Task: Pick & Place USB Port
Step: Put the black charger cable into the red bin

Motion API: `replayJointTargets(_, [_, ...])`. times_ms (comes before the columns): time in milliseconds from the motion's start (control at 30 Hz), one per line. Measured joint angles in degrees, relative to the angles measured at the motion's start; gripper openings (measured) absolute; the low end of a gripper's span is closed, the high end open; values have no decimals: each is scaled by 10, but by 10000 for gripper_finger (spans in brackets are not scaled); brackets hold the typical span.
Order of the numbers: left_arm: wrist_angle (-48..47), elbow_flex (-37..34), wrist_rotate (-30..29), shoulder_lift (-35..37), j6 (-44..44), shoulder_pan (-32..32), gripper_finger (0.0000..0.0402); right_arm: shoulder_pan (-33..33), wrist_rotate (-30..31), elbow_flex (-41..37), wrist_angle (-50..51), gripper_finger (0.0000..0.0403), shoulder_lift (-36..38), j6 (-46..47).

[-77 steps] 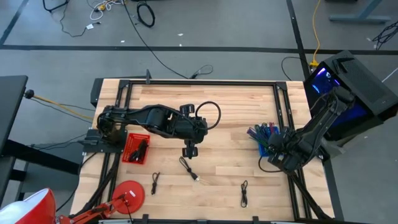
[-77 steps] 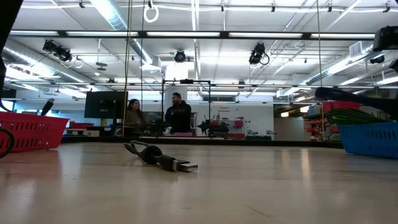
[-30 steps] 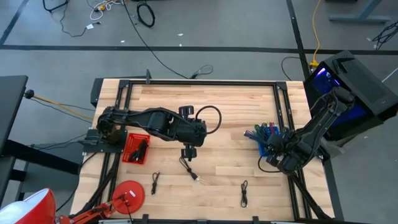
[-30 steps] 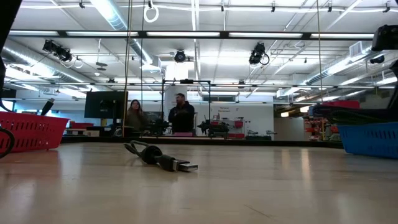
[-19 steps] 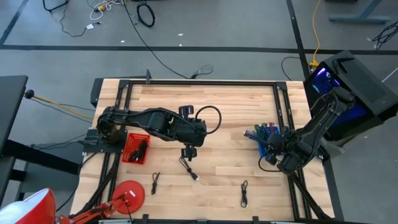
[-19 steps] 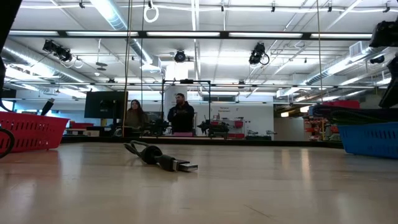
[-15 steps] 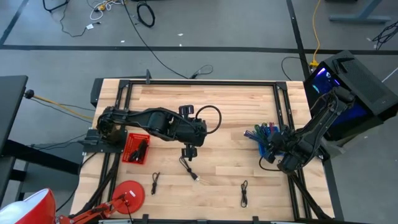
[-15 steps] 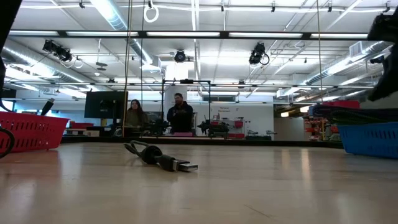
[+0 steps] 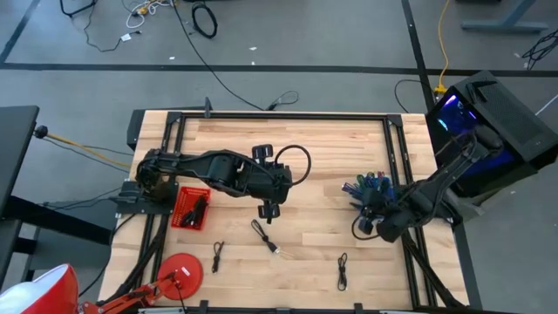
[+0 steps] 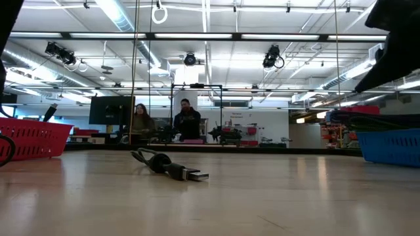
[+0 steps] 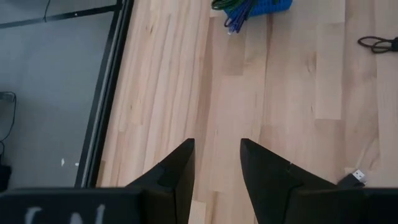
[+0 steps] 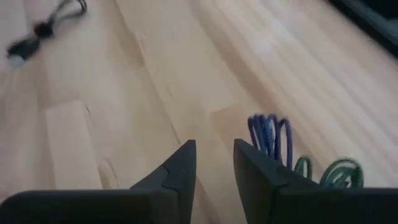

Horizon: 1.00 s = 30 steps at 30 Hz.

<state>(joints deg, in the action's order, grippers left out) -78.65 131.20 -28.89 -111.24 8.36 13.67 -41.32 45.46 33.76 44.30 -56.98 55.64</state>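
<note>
A black USB cable [image 9: 263,236] lies flat on the wooden table near its middle, its metal plug [image 10: 196,175] toward the near edge. My left gripper [image 9: 268,211] hovers just beyond the cable's far end, open [image 11: 216,142] with nothing between the fingers; the plug [image 11: 355,178] shows beside one finger. My right gripper [image 9: 367,223] hangs by the near left corner of the blue basket [image 9: 377,197], open [image 12: 214,143] over bare wood, with blue coiled cable [image 12: 268,133] just ahead.
A red basket [image 9: 191,208] with black cables stands at the left. Two more black cables [image 9: 217,255] [image 9: 343,271] lie near the front edge. Coloured cables stick out of the blue basket. A black frame [image 9: 279,115] rims the table. People stand far behind.
My right arm has shifted a little toward the table's left and risen slightly, still by the blue basket, and now shows as a dark shape at the upper right of the low view. The cable on the table has not moved.
</note>
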Motion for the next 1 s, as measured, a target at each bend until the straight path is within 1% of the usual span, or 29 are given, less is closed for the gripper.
replayJointTargets(167, [0, 0, 0, 0, 0, 0, 133, 31, -56, -1, -16, 107, -26, -20])
replayJointTargets(300, [0, 0, 0, 0, -2, -1, 133, 42, -60, -1, -70, 107, -50, -57])
replayJointTargets(500, [1, 0, 0, 0, -2, -4, 133, 71, -72, -1, -178, 107, -100, -108])
replayJointTargets(700, [6, 0, 0, 0, -2, -4, 133, 134, -77, -1, -199, 107, -151, -123])
replayJointTargets(767, [6, 0, 0, 0, -2, -4, 133, 155, -81, -1, -209, 107, -156, -134])
replayJointTargets(867, [7, 0, 0, 0, -2, -4, 133, 184, -83, -1, -254, 107, -157, -162])
replayJointTargets(1000, [7, 0, 0, 0, -6, -4, 133, 220, -120, -1, -314, 107, -158, -205])
